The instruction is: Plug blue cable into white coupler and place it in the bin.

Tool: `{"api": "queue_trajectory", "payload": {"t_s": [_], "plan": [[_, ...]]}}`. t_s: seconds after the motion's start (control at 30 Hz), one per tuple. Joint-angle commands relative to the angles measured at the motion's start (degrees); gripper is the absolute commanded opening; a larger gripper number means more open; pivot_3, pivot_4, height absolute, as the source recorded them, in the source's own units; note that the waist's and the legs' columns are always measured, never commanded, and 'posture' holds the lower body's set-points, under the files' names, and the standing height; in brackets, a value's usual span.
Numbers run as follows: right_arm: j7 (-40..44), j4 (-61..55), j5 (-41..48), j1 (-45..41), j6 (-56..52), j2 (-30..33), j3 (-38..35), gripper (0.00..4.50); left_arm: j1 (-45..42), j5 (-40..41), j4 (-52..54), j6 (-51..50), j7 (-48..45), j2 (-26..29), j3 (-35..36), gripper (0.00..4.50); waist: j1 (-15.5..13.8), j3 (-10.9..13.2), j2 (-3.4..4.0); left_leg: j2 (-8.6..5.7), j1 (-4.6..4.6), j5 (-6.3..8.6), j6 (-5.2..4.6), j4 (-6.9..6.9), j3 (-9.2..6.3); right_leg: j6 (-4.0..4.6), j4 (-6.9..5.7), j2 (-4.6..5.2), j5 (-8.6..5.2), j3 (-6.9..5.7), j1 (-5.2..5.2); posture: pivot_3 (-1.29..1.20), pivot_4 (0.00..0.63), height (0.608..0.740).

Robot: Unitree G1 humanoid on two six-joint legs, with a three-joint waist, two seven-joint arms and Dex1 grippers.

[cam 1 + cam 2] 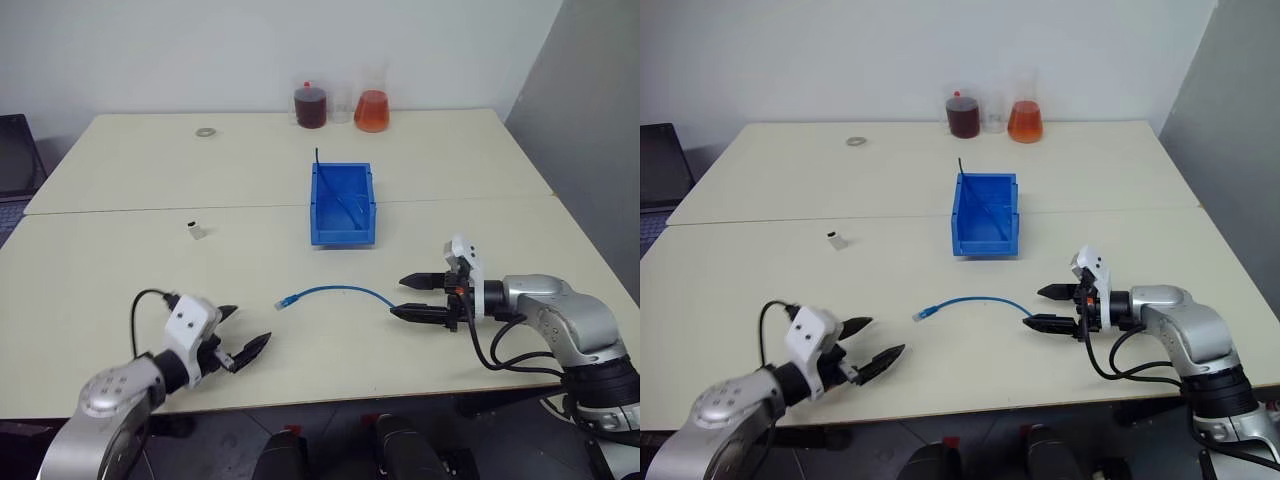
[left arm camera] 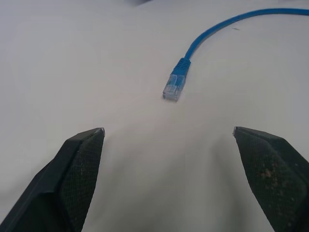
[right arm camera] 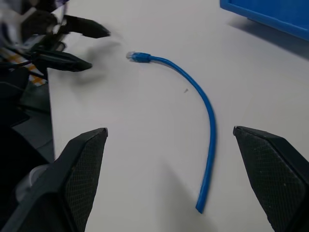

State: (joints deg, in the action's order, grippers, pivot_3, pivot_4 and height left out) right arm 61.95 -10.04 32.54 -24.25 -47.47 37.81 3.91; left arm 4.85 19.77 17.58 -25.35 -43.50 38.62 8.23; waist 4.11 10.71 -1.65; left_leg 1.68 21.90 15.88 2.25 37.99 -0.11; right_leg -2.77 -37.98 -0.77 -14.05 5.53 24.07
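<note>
The table (image 1: 120,170) spreads pale and wide in front of me. Toward its middle stands the bin (image 1: 343,205), bright blue, with a thin dark strand rising from its far corner. Against the far edge sit two flasks (image 1: 340,106), one with dark red liquid, one with orange.

My right claw (image 1: 419,297) hangs just above the tabletop on the near right, its fingers spread wide with nothing between them. My left claw (image 1: 243,336) sits low on the near left, spread just as wide and holding nothing too.

Between my two claws the blue cable (image 1: 335,291) lies loose on the table in a shallow arc. Its clear plug (image 2: 174,87) points toward my left claw, and its other end stops just short of my right fingertips.

The white coupler (image 1: 195,231) rests by itself left of the bin, well apart from the cable. A small grey ring (image 1: 206,131) lies near the far edge.
</note>
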Motion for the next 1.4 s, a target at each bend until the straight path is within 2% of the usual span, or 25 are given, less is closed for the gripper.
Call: {"api": "queue_trajectory", "payload": {"t_s": [0.03, 0.17, 0.33, 0.5, 0.63, 0.87, 1.13, 1.27, 1.4], "plan": [[-1.93, -4.69, 3.34, -0.56, -2.51, 0.18, -2.90, 4.44, -7.27, -3.26, -11.28, 7.79, -7.06, 1.53, -4.52, 4.50, -0.08, -0.02, -0.02, 0.01, 0.01, 0.00, 0.00, 0.00, 0.00, 0.00, 0.01, -0.01, 0.00, 0.00, 0.00, 0.00, 0.150, 0.740], [-4.50, -7.33, 4.77, 1.21, -4.12, 0.20, -4.14, 4.44, -14.47, -5.74, -22.85, 14.76, -13.78, 1.37, -9.10, 4.50, -0.37, -0.02, -0.03, 0.01, 0.08, 0.00, 0.00, -0.02, 0.05, 0.02, 0.03, 0.00, 0.00, 0.03, 0.06, 0.00, 0.150, 0.740], [-6.49, -7.99, 4.03, 4.78, -3.45, 1.32, -5.62, 4.44, -21.71, -7.33, -30.45, 19.73, -19.58, -0.28, -13.11, 4.50, -1.57, -0.05, -0.07, 0.00, 0.14, 0.01, -0.01, 0.00, 0.01, 0.07, 0.04, 0.04, 0.01, -0.01, 0.05, 0.00, 0.150, 0.740], [-7.49, -8.48, 4.15, 6.54, -2.87, 2.32, -6.69, 4.44, -24.41, -7.82, -33.89, 22.22, -22.70, -1.54, -14.70, 4.50, -1.96, -0.06, -0.08, -0.03, 0.15, 0.01, -0.02, 0.09, 0.05, -0.01, 0.03, 0.05, 0.02, 0.03, 0.04, 0.00, 0.150, 0.740], [-8.77, -7.51, 3.53, 7.25, -1.85, 2.23, -7.23, 4.50, -24.93, -7.68, -34.92, 22.40, -24.04, -2.09, -15.16, 3.81, -2.15, -0.07, -0.07, 0.00, 0.14, 0.01, -0.03, 0.08, 0.01, -0.01, 0.01, 0.03, 0.02, 0.00, 0.04, 0.00, 0.150, 0.740], [-9.78, -7.52, 3.70, 7.64, -1.43, 2.24, -7.73, 4.50, -25.72, -8.67, -38.37, 23.64, -22.95, -1.27, -13.86, 2.12, -2.17, -0.07, -0.07, 0.00, 0.13, 0.01, -0.03, 0.08, 0.02, -0.01, 0.00, 0.03, 0.02, 0.01, 0.04, 0.00, 0.150, 0.740], [-10.23, -5.64, 3.36, 6.46, -0.56, 1.40, -6.67, 4.50, -23.99, -7.97, -35.68, 22.24, -22.93, -0.69, -13.52, 0.28, -1.93, -0.08, -0.06, 0.02, 0.12, 0.02, -0.03, 0.07, 0.03, -0.01, -0.01, 0.01, 0.02, 0.02, 0.03, 0.00, 0.150, 0.740], [-10.53, -4.94, 3.04, 6.12, -0.14, 0.70, -6.34, 4.50, -23.38, -7.25, -33.15, 20.22, -22.39, -1.08, -13.44, 0.23, -1.89, -0.08, -0.06, 0.02, 0.11, 0.01, -0.03, 0.08, 0.03, -0.01, -0.02, 0.01, 0.02, 0.02, 0.04, 0.00, 0.150, 0.740], [-11.48, -5.74, 4.33, 5.51, -1.14, 0.03, -7.44, 4.50, -24.86, -2.78, -26.10, 8.15, -19.08, -1.83, -11.28, 0.23, -1.88, -0.08, -0.06, 0.02, 0.13, 0.01, -0.03, 0.08, 0.02, -0.01, -0.02, 0.02, 0.02, 0.02, 0.04, 0.00, 0.150, 0.740]]}}
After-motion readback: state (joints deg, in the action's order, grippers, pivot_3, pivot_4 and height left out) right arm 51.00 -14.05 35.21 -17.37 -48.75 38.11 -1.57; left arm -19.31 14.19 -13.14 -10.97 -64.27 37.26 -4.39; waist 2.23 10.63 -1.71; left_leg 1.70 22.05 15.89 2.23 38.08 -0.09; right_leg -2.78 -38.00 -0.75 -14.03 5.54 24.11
